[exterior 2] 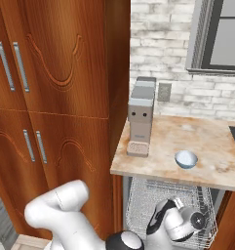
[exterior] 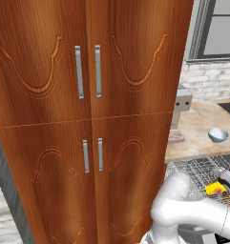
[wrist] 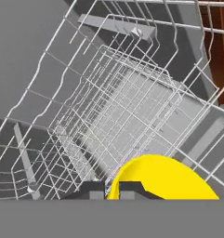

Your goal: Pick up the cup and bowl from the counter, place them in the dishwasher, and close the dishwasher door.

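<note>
My gripper (wrist: 112, 190) is shut on the rim of the yellow cup (wrist: 164, 179) and holds it low over the dishwasher's silver wire rack (wrist: 127, 111). In the left base view the cup (exterior: 215, 189) hangs at the gripper (exterior: 221, 186) above the pulled-out rack (exterior: 197, 167), under the counter edge. The pale blue-grey bowl (exterior: 217, 135) sits upright on the beige counter (exterior: 197, 128), clear of the arm. From the right I see the bowl (exterior 2: 186, 159) near the counter's (exterior 2: 163, 146) front edge, above the rack (exterior 2: 143, 200). Flat grey shows under the wires; I cannot tell if it is the dishwasher door.
A tall brown wooden cabinet (exterior: 88, 119) with steel handles stands left of the counter. A grey boxy appliance (exterior 2: 141, 119) stands on the counter against the cabinet side. A brick wall and a window frame (exterior 2: 216, 34) lie behind.
</note>
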Tool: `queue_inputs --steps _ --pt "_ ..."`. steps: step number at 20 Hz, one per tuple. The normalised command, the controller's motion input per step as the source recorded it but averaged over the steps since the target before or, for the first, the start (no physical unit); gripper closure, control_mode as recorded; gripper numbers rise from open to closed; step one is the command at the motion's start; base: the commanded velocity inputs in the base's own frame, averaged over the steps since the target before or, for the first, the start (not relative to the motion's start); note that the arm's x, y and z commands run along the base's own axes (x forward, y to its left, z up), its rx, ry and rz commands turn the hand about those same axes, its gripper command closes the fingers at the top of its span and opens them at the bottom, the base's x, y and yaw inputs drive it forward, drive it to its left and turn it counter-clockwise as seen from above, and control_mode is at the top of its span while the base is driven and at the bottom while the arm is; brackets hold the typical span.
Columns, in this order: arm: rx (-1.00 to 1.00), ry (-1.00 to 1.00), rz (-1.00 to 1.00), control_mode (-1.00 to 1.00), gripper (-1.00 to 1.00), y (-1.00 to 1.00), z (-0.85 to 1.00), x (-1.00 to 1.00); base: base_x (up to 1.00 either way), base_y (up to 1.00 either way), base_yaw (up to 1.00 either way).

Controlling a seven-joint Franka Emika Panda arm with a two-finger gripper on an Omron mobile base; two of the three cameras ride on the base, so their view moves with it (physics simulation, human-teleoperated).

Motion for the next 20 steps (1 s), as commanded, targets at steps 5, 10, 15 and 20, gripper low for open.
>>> queue_inputs --steps 5,10,15,20 --pt "0.00 0.11 -0.05 -1.00 1.00 -0.23 -0.49 0.36 0.00 0.00 0.00" --pt "0.00 0.07 -0.01 -1.00 1.00 -0.27 -0.54 0.39 0.00 0.00 0.00" --pt "0.00 0.01 0.00 -1.00 1.00 -0.31 -0.58 0.22 0.00 0.00 0.00" --pt "0.00 0.00 0.00 -1.00 -1.00 -0.29 -0.66 -0.01 0.00 0.00 0.00"
